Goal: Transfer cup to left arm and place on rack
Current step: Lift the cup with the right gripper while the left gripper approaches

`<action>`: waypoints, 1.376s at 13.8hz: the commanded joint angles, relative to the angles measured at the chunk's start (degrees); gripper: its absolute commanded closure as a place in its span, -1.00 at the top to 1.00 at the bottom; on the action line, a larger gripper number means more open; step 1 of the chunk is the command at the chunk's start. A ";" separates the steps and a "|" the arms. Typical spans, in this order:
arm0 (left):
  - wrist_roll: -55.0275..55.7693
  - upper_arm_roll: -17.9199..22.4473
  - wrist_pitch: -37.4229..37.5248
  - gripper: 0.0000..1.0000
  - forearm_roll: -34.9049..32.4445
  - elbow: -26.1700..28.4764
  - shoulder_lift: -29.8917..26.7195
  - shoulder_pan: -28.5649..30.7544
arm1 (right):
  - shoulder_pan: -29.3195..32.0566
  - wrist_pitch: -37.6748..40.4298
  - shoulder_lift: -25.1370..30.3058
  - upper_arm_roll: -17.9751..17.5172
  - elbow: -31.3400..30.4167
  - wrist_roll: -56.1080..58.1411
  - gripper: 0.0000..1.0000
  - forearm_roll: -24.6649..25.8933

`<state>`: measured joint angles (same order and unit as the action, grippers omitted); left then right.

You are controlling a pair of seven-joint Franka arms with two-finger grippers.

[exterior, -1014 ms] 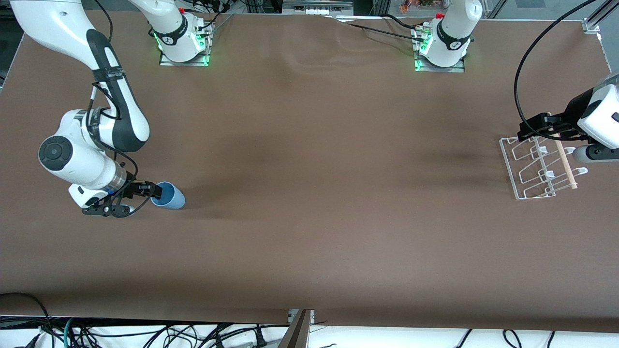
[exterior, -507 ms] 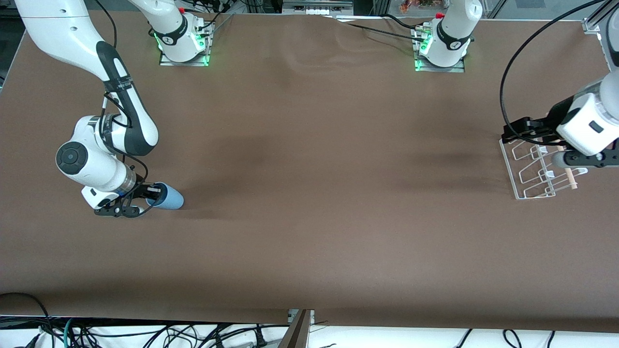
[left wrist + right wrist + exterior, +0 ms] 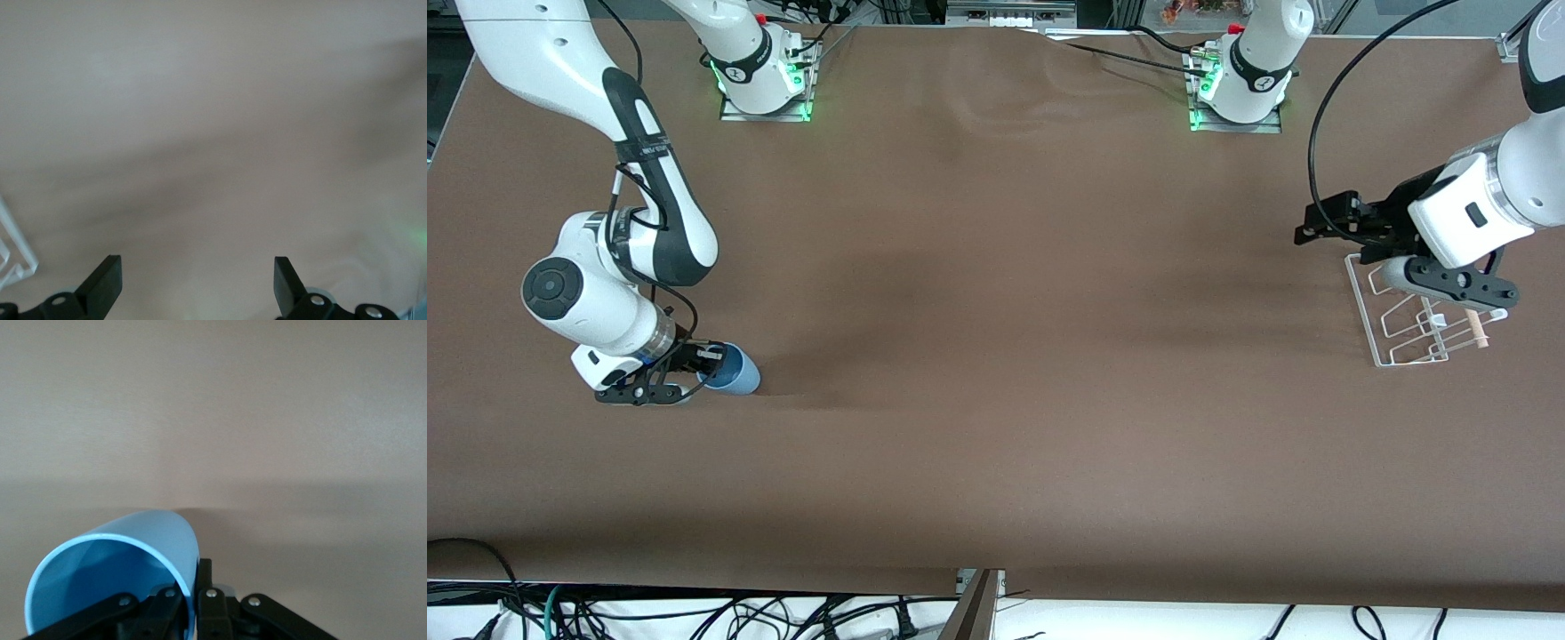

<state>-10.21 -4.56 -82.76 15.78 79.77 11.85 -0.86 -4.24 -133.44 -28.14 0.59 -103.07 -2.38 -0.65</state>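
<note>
Over at the right arm's end, right gripper point(image 3: 710, 360) pinches the cup point(image 3: 735, 371)'s rim; left gripper point(image 3: 1319, 226) spread beside the rack point(image 3: 1362, 293), handoff and racking still to do.

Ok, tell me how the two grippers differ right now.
The right gripper is shut on the rim of the cup, one finger inside it; the left gripper holds nothing, its fingers spread wide. The right gripper sits low at the right arm's end of the table; the left gripper hangs beside the rack, at the edge toward the left arm's end. Both are black two-finger grippers on white arms.
</note>
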 commanded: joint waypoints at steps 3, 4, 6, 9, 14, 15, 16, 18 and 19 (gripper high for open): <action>-26.47 -1.94 -1.79 1.00 3.38 0.74 -0.17 0.16 | -0.42 14.77 2.30 -4.97 7.86 -8.74 -1.00 -0.85; -31.93 -2.81 -3.01 1.00 3.73 1.00 -0.17 0.16 | -0.42 16.62 2.30 -6.99 9.53 -11.91 -1.00 -0.85; -40.55 -4.84 -6.43 1.00 5.31 1.35 -0.17 0.16 | -0.42 17.78 2.30 -10.51 10.78 -16.23 -1.00 -3.55; -53.47 -7.30 -15.12 1.00 9.78 5.47 -0.52 0.68 | -0.59 17.43 2.13 -13.24 12.18 -17.66 -1.00 -19.78; -62.20 -14.40 -33.03 1.00 10.94 16.88 -4.64 0.77 | -4.27 14.72 0.10 -17.29 17.72 -18.54 -1.00 -37.64; -62.30 -16.08 -36.82 1.00 11.12 19.00 -5.43 0.86 | -5.68 12.44 0.10 -17.29 18.07 -18.54 -1.00 -41.07; -62.04 -17.31 -39.65 1.00 11.12 20.24 -5.61 0.86 | -7.61 9.37 -0.07 -17.29 18.08 -18.54 -1.00 -43.36; -62.04 -18.64 -41.95 1.00 11.03 20.87 -5.61 0.68 | -12.00 1.21 -0.68 -17.29 18.08 -18.62 -1.00 -44.09; -62.04 -19.60 -42.92 1.00 10.42 20.87 -5.61 0.60 | -13.59 -1.70 -0.95 -17.38 18.25 -18.62 -1.00 -44.18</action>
<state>-69.81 -23.21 -123.55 25.15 98.16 8.58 -0.87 -14.78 -130.60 -27.69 -16.85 -86.72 -20.16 -43.58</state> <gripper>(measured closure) 0.000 0.947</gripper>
